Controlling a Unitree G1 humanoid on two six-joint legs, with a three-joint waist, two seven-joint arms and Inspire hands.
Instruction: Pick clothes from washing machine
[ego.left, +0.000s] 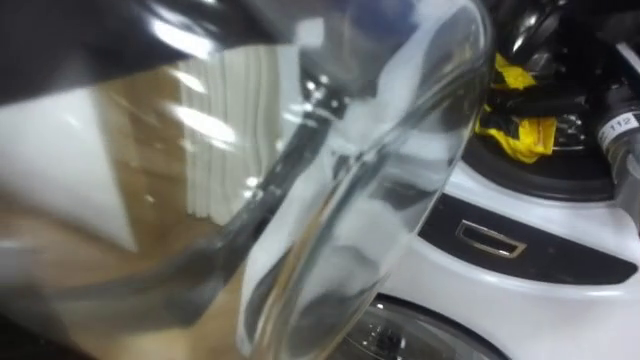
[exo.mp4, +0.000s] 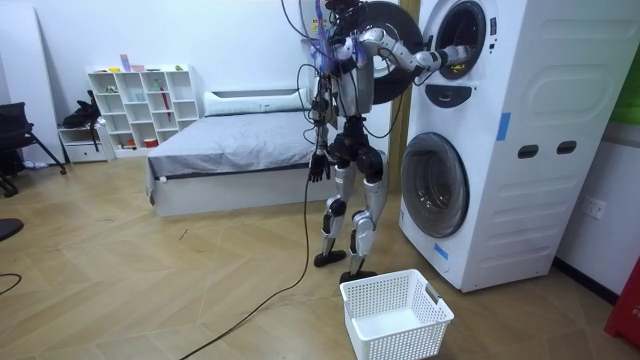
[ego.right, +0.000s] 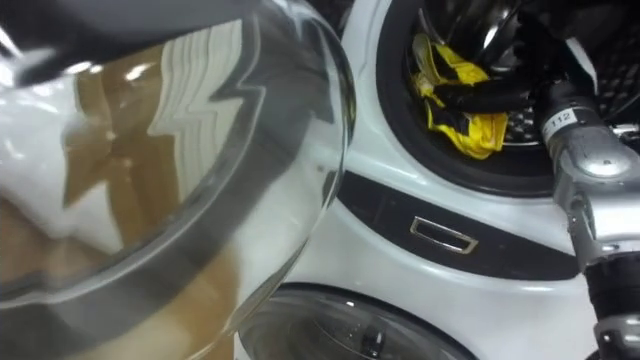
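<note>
Early stage. Your right hand (ego.right: 500, 92) is inside the upper drum of the washing machine (exo.mp4: 520, 120), and its dark fingers are open at the yellow garment (ego.right: 460, 125). The garment lies in the drum, not yet out. You need to pull it clear and drop it in the white basket (exo.mp4: 380, 287) on the floor by the robot's feet; I see no clothes in it. The eye views give you the open hand and the open glass door (ego.left: 350, 180) close at left. The room view gives the stance facing the machine, the basket, and the left hand (exo.mp4: 318, 168) hanging at the side, too small to tell its state.
</note>
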